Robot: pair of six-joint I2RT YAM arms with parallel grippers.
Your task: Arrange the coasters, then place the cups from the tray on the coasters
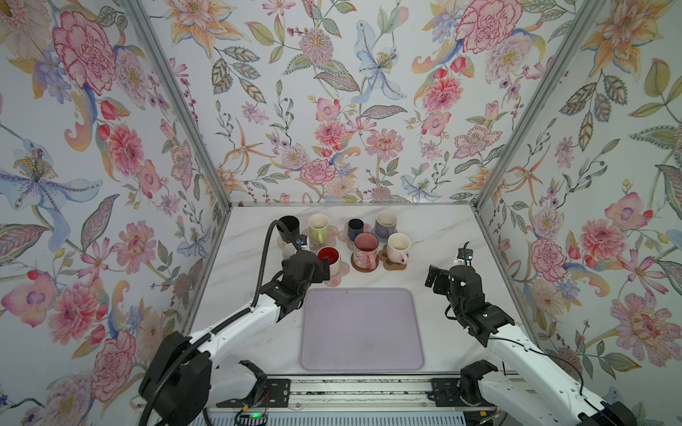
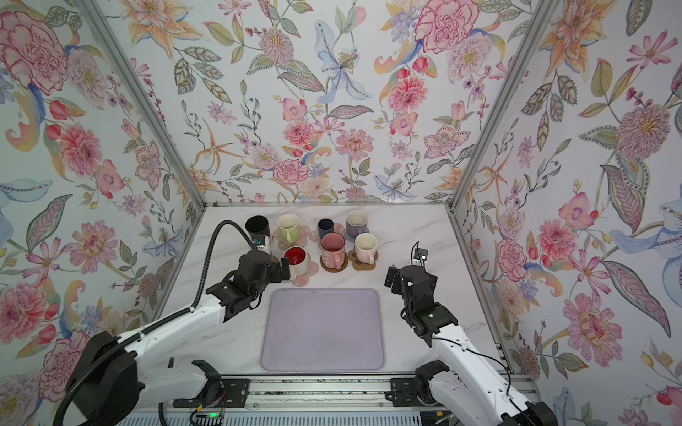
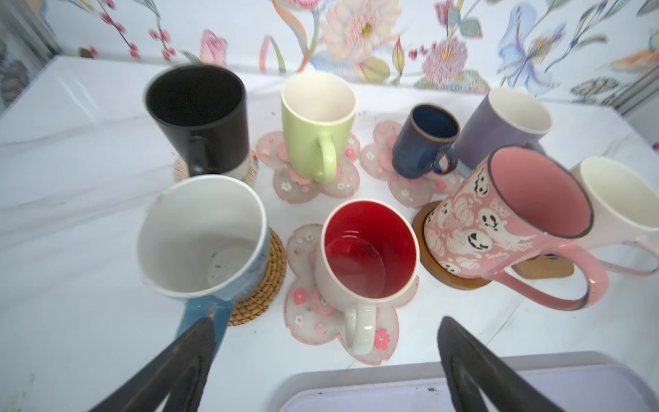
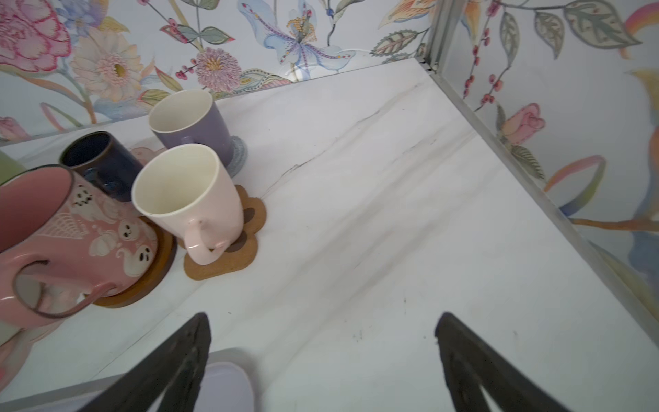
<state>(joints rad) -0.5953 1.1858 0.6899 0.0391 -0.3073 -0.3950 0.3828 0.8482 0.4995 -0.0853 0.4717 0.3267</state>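
Several cups stand on coasters at the back of the table. The red-inside white cup (image 3: 367, 257) rests on a pink flower coaster (image 3: 306, 314), its handle toward my left gripper (image 3: 328, 321), which is open just in front of it with nothing held. Beside it the light blue cup (image 3: 199, 235) sits on a tan woven coaster (image 3: 264, 285). The pink cup (image 3: 499, 214) stands on the brown disc (image 3: 449, 278). The cream-pink cup (image 4: 189, 192) is on the paw-print coaster (image 4: 228, 264). My right gripper (image 4: 322, 317) hangs open over bare table, right of the lavender tray (image 1: 361, 328).
Behind stand a black cup (image 3: 198, 114), a green cup (image 3: 313, 125), a navy cup (image 3: 424, 139) and a lavender cup (image 3: 506, 125). Floral walls (image 1: 332, 110) close in the back and both sides. A metal rail (image 1: 361, 391) runs along the front edge.
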